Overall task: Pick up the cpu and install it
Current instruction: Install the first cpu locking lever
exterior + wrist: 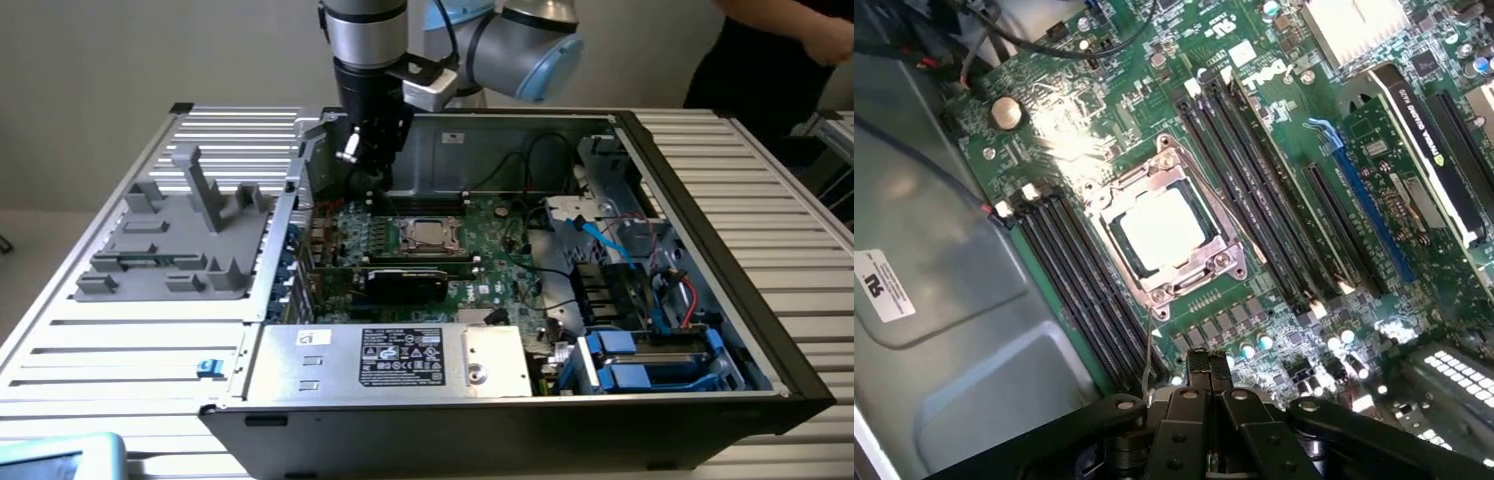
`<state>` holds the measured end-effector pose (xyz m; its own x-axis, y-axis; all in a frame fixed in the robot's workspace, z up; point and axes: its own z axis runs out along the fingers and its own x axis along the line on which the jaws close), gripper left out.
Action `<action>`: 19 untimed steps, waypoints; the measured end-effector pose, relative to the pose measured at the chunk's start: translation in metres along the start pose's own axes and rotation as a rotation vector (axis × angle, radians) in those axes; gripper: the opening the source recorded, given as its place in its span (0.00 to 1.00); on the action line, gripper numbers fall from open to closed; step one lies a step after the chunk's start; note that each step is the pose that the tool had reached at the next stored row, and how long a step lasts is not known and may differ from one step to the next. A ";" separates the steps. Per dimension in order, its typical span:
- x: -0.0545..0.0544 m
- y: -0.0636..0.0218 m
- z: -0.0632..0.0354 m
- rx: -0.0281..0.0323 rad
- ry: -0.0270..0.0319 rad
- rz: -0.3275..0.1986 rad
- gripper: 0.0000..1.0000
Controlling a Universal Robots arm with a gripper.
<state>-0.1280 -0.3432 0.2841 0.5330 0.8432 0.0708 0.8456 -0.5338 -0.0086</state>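
The cpu (1159, 228), probably light, rigid and fragile, lies in its socket (1184, 283); you'd take it by the edges. Your gripper (1206, 368) hangs closed, empty.

Power supply box (497, 362): black label (400, 357) with white print, too small to read. The small white sticker (315, 338) beside it is also illegible.

Grey case wall (964, 340): white sticker (884, 285) with a dark mark and fine lines, not legible.

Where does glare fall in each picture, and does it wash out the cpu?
Wrist view: glare whitens the cpu top in its socket and a patch of board beside it. Exterior view: the cpu looks evenly lit, dull grey.
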 end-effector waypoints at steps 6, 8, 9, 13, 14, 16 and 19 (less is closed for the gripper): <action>0.000 0.0000 0.0000 -0.0062 0.0008 0.088 0.11; 0.000 0.0000 0.0000 -0.0083 0.0009 0.117 0.11; 0.000 0.0000 0.0000 -0.0093 0.0011 0.132 0.11; 0.000 0.0000 0.0000 -0.0134 0.0015 0.190 0.11; 0.000 0.0000 0.0000 -0.0145 0.0016 0.204 0.11; 0.000 0.0000 0.0000 -0.0166 0.0020 0.234 0.11; 0.000 0.0000 0.0000 -0.0196 0.0023 0.277 0.11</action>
<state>-0.1280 -0.3432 0.2841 0.7439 0.6645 0.0707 0.6666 -0.7453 -0.0087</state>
